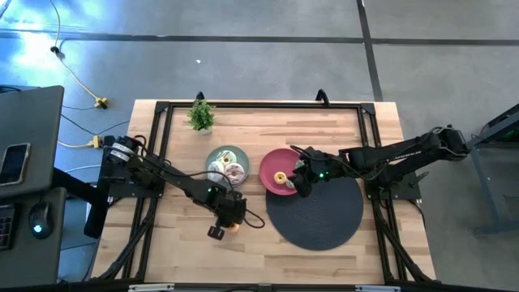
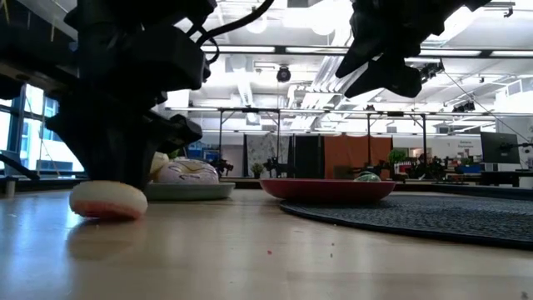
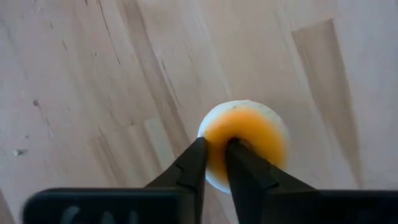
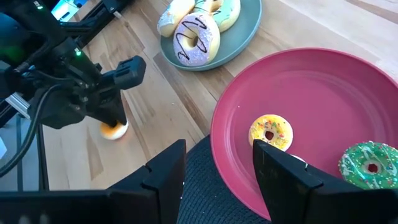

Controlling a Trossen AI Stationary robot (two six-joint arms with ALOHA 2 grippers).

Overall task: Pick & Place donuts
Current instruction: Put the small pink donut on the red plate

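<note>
A small orange-iced donut (image 3: 249, 134) lies flat on the bare wood near the table's near edge, also seen as the orange donut (image 1: 234, 226) and the donut (image 2: 108, 200). My left gripper (image 3: 214, 163) stands over it, shut on it. Several larger iced donuts (image 4: 198, 37) sit on the grey-green plate (image 1: 212, 154). A yellow sprinkled donut (image 4: 270, 132) and a green one (image 4: 372, 165) lie on the pink plate (image 4: 323, 81). My right gripper (image 4: 217, 174) hovers open above the pink plate's near rim, touching nothing. My left gripper pinches the orange donut's rim (image 3: 214, 149) between its two fingers (image 3: 194, 167), coming from above and pointing down. Only a narrow strip of the orange icing shows between the fingers. The donut lies flat with its pale underside on the wood.
The big black round mat (image 1: 320, 217) lies at the table's right near side, under the pink plate's edge. A small potted plant (image 1: 201, 115) stands at the far edge. The black frame rails (image 1: 162, 130) run along the table's sides.
</note>
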